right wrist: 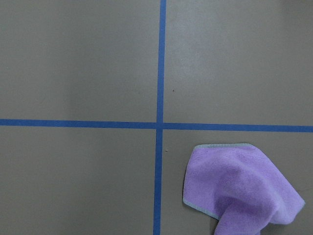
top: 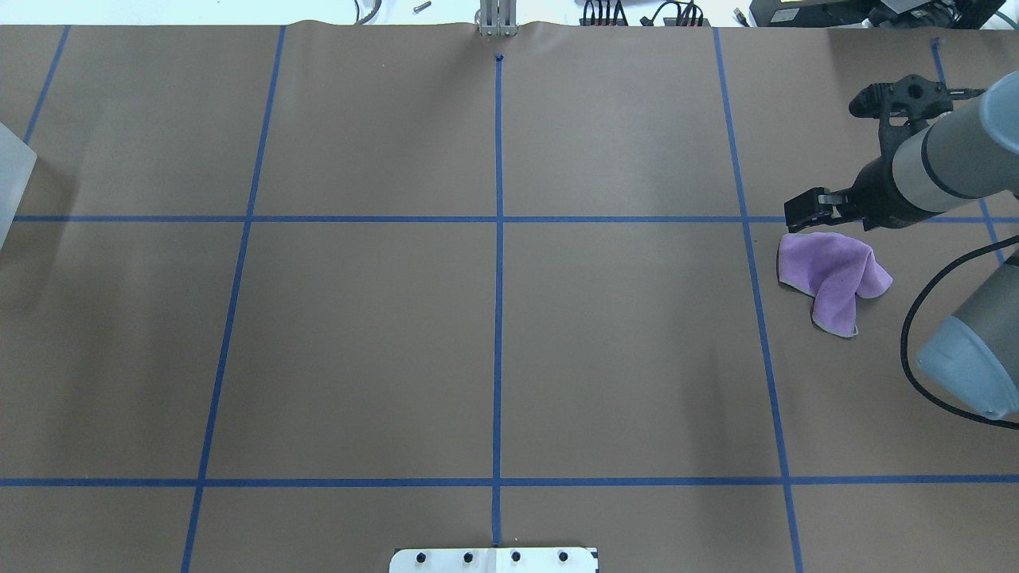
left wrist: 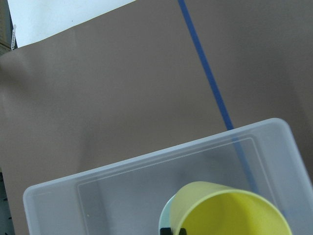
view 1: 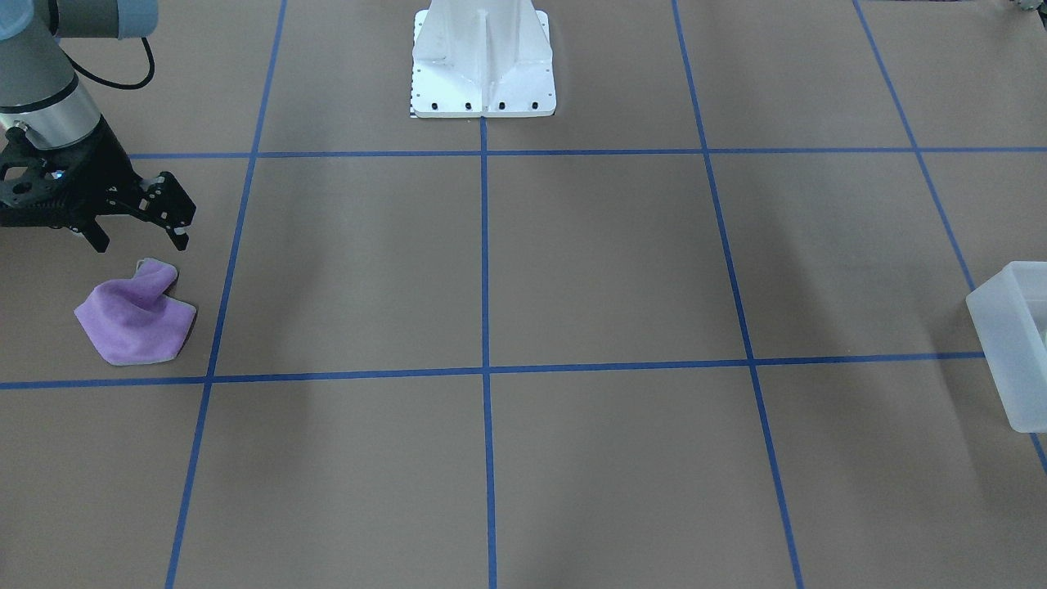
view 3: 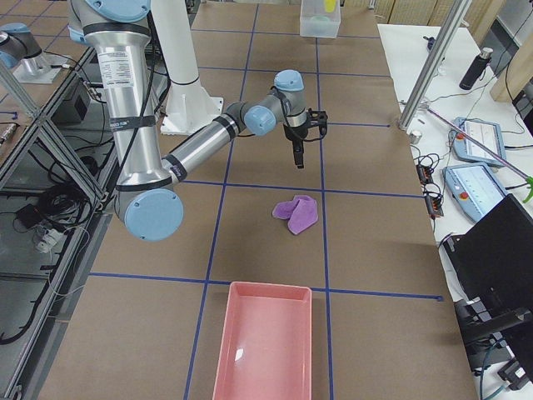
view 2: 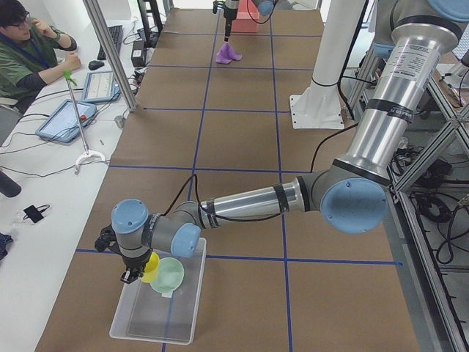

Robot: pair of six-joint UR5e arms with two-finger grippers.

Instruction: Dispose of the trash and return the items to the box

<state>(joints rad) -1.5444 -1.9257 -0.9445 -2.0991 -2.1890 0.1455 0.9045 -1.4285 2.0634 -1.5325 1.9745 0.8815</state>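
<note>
Yellow cup [left wrist: 230, 210] tilts over the box [left wrist: 98, 191]
Left gripper [view 2: 133, 276] bends down, pinching it; right gripper [view 1: 141, 239] hangs spread wide, far from box.

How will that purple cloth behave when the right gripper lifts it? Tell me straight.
Probably floppy: the purple cloth lies crumpled in soft folds, so it should drape and dangle from the jaws of the right gripper. Likely light, since it looks like thin fuzzy fabric. If pushed, it would probably bunch up rather than slide.
</note>
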